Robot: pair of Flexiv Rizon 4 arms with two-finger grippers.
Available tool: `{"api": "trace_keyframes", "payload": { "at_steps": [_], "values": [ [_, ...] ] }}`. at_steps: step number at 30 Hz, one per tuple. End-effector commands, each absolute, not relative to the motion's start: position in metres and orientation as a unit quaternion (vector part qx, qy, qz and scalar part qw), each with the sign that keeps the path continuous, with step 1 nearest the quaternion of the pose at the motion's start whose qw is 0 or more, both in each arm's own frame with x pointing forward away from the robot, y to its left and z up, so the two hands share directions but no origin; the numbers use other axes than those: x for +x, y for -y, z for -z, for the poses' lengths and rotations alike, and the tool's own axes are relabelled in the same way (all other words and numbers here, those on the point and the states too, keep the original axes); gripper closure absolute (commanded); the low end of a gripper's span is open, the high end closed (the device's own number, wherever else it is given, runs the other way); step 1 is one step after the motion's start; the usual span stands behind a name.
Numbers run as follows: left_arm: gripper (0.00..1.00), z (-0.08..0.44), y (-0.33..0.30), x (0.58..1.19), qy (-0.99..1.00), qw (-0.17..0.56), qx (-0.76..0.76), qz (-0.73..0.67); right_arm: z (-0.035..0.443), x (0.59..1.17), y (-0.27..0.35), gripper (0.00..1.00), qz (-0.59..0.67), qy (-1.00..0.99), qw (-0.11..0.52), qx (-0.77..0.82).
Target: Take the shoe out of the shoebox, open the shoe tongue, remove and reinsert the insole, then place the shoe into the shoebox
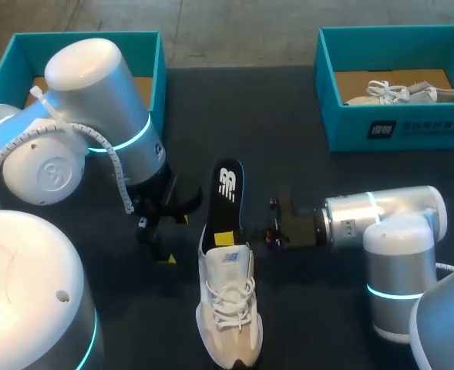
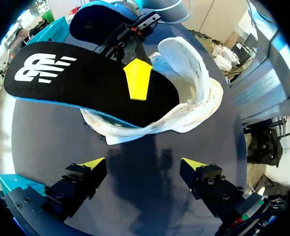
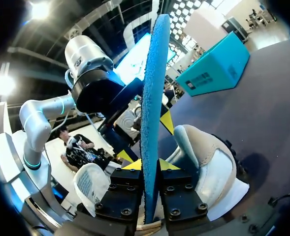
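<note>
The shoe (image 1: 228,308) stands on its sole on the bench (image 1: 327,169), outside both boxes. It is at the middle of the near edge with its toe toward that edge. It is a white lace-up shoe with the laces tied.

The insole (image 1: 228,193) is black on top with a white logo and blue along its rim. It extends from the shoe's opening toward the far edge. Its near end sits over the opening, and its far end is raised clear of the bench.

The right gripper (image 1: 225,237) comes in from the right edge. It is clamped on the insole just beyond the shoe's collar, with one yellow fingertip (image 2: 137,81) flat on the black top face. In the right wrist view the insole (image 3: 152,98) stands edge-on between both fingers of the gripper (image 3: 148,164), gripped from two sides. The shoe (image 3: 204,162) lies just beside it.

The left gripper (image 1: 156,245) hangs over the bench to the left of the shoe, near it but apart. In its own view the gripper (image 2: 144,164) has its fingers spread wide with nothing between them. The shoe (image 2: 194,93) and insole (image 2: 85,83) lie ahead of it.

A teal shoebox (image 1: 153,69) sits at the far left corner, partly hidden by the left arm (image 1: 95,116). A second teal shoebox (image 1: 396,127) sits at the far right corner. It holds another white shoe (image 1: 404,92).
</note>
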State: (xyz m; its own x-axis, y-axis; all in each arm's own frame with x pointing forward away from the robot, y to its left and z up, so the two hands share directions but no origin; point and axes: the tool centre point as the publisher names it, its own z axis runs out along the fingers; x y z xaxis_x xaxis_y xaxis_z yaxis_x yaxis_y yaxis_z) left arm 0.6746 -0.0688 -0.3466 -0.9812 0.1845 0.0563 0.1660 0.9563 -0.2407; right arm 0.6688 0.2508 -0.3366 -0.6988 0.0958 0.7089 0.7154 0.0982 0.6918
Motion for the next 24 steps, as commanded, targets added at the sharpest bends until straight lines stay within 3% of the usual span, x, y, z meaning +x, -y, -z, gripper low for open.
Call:
{"api": "trace_keyframes", "payload": {
  "at_steps": [1, 14, 17, 20, 24],
  "values": [
    [0.00, 0.346, 0.069, 0.674, 0.988, 0.039, -0.089, -0.118, 0.332, 0.668, -0.253, 0.84, 0.606, 0.697, 0.248, -0.293],
    [0.00, 0.346, 0.069, 0.674, 0.988, 0.039, -0.089, -0.118, 0.321, 0.683, -0.250, 0.82, 0.616, 0.697, 0.233, -0.284],
    [0.00, 0.346, 0.069, 0.674, 0.988, 0.039, -0.089, -0.118, 0.320, 0.687, -0.250, 0.86, 0.619, 0.694, 0.231, -0.285],
    [0.00, 0.346, 0.069, 0.674, 0.988, 0.039, -0.089, -0.118, 0.321, 0.691, -0.249, 1.00, 0.627, 0.686, 0.231, -0.289],
    [0.00, 0.346, 0.069, 0.674, 0.988, 0.039, -0.089, -0.118, 0.322, 0.692, -0.249, 1.00, 0.630, 0.681, 0.232, -0.292]
  ]
}}
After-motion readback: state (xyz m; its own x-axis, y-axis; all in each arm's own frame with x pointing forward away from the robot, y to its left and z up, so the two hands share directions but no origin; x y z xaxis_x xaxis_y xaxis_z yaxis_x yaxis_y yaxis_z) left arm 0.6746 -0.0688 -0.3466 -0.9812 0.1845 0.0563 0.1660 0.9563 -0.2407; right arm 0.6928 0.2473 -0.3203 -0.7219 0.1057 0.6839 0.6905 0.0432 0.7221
